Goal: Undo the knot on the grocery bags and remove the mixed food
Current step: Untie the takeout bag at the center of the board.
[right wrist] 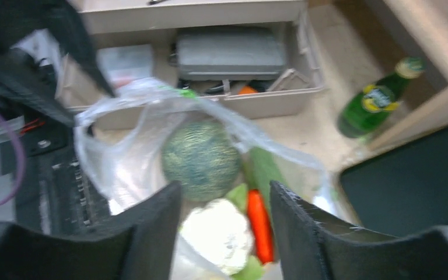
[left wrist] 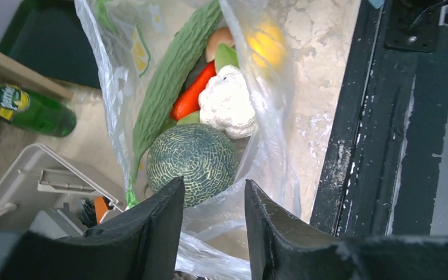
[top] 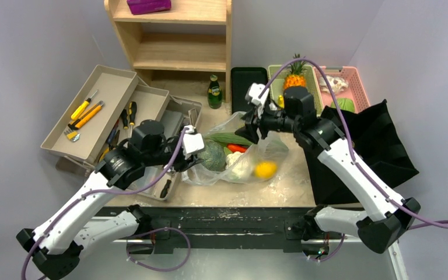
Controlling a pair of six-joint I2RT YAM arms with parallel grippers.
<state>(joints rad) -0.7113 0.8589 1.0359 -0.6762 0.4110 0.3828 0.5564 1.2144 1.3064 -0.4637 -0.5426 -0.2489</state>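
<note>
From above, the plastic bag point(top: 242, 160) lies mid-table with its mouth open. Tool trays point(top: 93, 111) crowd its left side, the black cloth bag point(top: 379, 146) lies just to its right, and bare table point(top: 280, 189) runs along its near side. The left gripper point(top: 197, 160) reaches in high from the left, at the bag's edge beside the melon point(top: 212, 156). The right gripper point(top: 249, 133) hangs over the bag's far rim, its arm bent across the cloth bag. A green bottle point(top: 214, 92) stands behind, near the shelf point(top: 175, 35).

In the left wrist view, the jaws stand apart with nothing clamped between them. The melon and bag film lie just beyond the tips. A cucumber point(left wrist: 172, 76), red pepper point(left wrist: 192, 93) and cauliflower point(left wrist: 227, 105) sit deeper in. A yellow fruit point(left wrist: 265, 44) shows only dimly through the plastic.

The right wrist view is blurred. Its jaws are also parted and empty above the melon and cauliflower. The bag's rim arcs just beyond them, and a black tray point(right wrist: 414, 186) is cut off at the right.
</note>
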